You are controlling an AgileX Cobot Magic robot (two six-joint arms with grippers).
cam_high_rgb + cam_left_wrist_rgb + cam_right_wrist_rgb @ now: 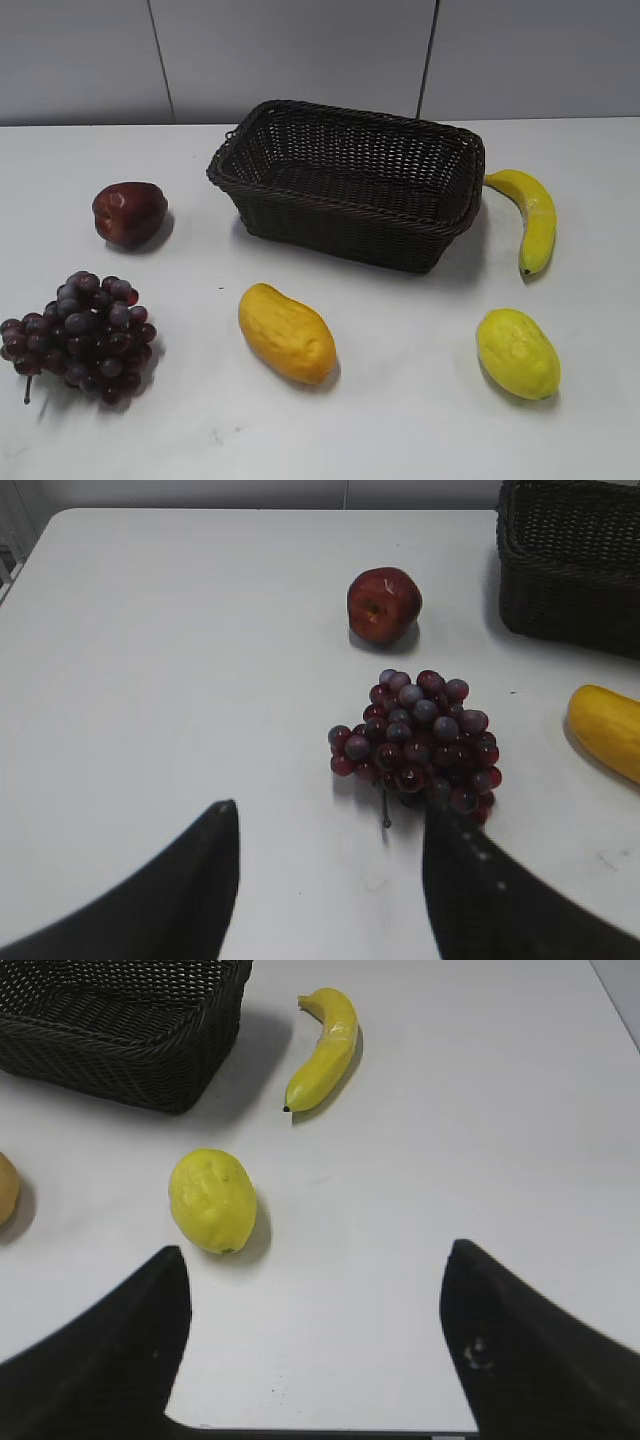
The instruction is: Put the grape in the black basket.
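Note:
The grape bunch point(82, 335), dark purple-red with a short stem, lies on the white table at the front left. It also shows in the left wrist view point(420, 740). The black basket point(345, 215) stands at the back middle, empty; its corner shows in the left wrist view point(570, 570) and in the right wrist view point(120, 1030). My left gripper point(330, 810) is open and empty, held well above the table, away from the bunch. My right gripper point(315, 1255) is open and empty above bare table. Neither gripper shows in the exterior view.
A dark red apple point(129, 213) lies behind the grapes. An orange-yellow mango point(286, 333) lies in front of the basket. A yellow lemon-like fruit point(517, 353) is at the front right and a banana point(532, 217) lies beside the basket's right end.

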